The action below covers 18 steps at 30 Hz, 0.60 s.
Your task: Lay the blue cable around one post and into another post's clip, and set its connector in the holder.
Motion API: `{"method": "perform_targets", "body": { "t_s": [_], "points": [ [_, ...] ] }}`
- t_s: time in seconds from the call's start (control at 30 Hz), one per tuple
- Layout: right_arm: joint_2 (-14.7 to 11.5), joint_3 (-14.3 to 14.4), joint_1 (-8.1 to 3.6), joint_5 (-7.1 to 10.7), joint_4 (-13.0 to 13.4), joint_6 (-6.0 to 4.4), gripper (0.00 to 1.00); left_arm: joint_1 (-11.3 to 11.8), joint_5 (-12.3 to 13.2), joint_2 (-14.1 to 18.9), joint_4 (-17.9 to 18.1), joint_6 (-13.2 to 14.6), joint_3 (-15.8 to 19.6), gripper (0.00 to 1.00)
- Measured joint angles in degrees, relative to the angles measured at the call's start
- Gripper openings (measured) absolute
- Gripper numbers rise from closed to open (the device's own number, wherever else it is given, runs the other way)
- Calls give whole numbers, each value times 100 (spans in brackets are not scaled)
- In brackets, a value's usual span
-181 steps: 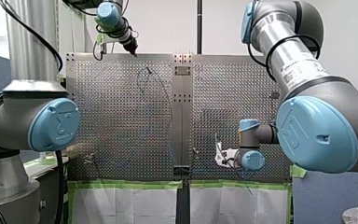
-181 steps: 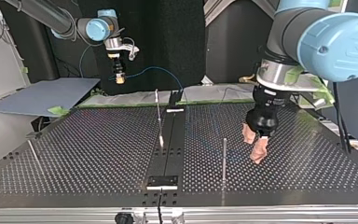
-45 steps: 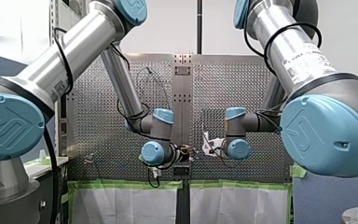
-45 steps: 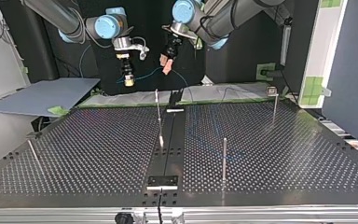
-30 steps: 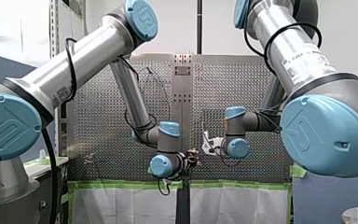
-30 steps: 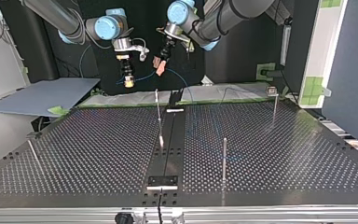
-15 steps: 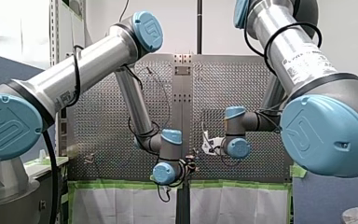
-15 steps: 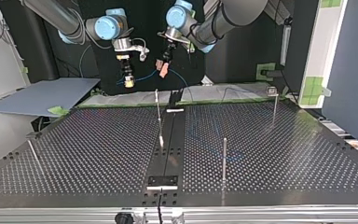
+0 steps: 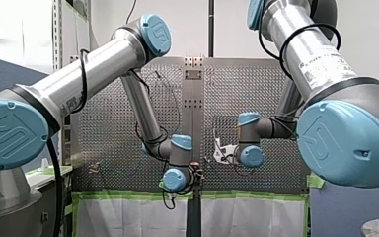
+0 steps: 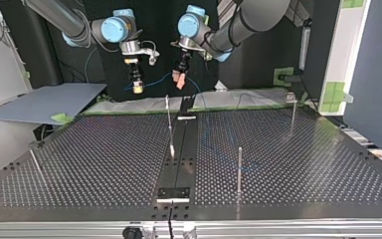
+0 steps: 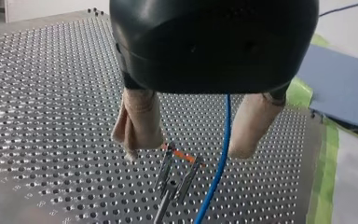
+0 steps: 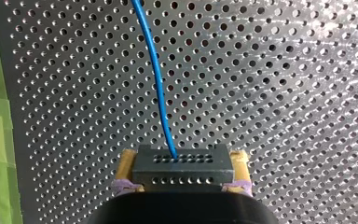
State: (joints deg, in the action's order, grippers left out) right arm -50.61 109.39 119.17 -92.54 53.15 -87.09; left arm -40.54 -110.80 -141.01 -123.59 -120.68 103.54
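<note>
Steel bench (image 9: 128,118), perforated. Front view: left hand (image 9: 196,171) sits low by the centre strip, with the right hand (image 9: 220,151) just beside it toward the view's right. Fingers are too small to read here, and the cable barely shows.

Top view: both hands hang above the bench's far edge, near each other. Cable (image 10: 156,80) sags in the air between them. Clip post (image 10: 168,119) stands just under the left hand. A faint blue line on the bench near a plain post (image 10: 239,167) may be the rest of the cable. Cannot tell if it goes round.

Left wrist view: beige fingers (image 11: 139,122) are spread wide. Cable runs between them, nearer one finger, pinched by neither. Clip (image 11: 172,176), two prongs with an orange mark, lies right under the gap. My read: the hand straddles the line here so it can close just above the clip and press the cable between the prongs.

Right wrist view: right hand is clamped on the connector (image 12: 182,161), yellow pads (image 12: 127,169) on its two ends. Cable leaves the free face and runs out over the bench. Gripping by the ends leaves that exit clear and, I judge, fixes one end while the left hand routes. Connector not in the holder yet.
</note>
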Motion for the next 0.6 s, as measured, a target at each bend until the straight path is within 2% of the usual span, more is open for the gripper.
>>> {"method": "perform_targets", "body": {
  "t_s": [0.1,0.13,0.2,0.23,0.3,0.33,0.37,0.5,0.6],
  "points": [
    [-4,-1,1,2,-8,-2,0,18,-13,0,30,-4,0,100],
    [-5,-1,2,2,-12,-2,0,20,-16,0,38,-12,1,91],
    [-5,-1,2,3,-18,-2,0,24,-21,-3,56,-19,3,91],
    [-6,-1,2,4,-19,-2,0,24,-20,-5,65,-18,3,47],
    [-6,-1,3,6,-21,-2,0,22,-14,-4,98,-14,3,14],
    [-7,0,3,6,-22,-3,0,21,-6,-3,122,3,4,14],
    [-10,-1,4,7,-22,-5,0,20,1,-3,136,27,4,9],
    [-13,0,4,8,-23,-10,0,18,-33,-4,154,156,6,9],
    [-13,0,-1,13,-23,-42,0,18,-158,-5,150,236,8,9]
  ]
}}
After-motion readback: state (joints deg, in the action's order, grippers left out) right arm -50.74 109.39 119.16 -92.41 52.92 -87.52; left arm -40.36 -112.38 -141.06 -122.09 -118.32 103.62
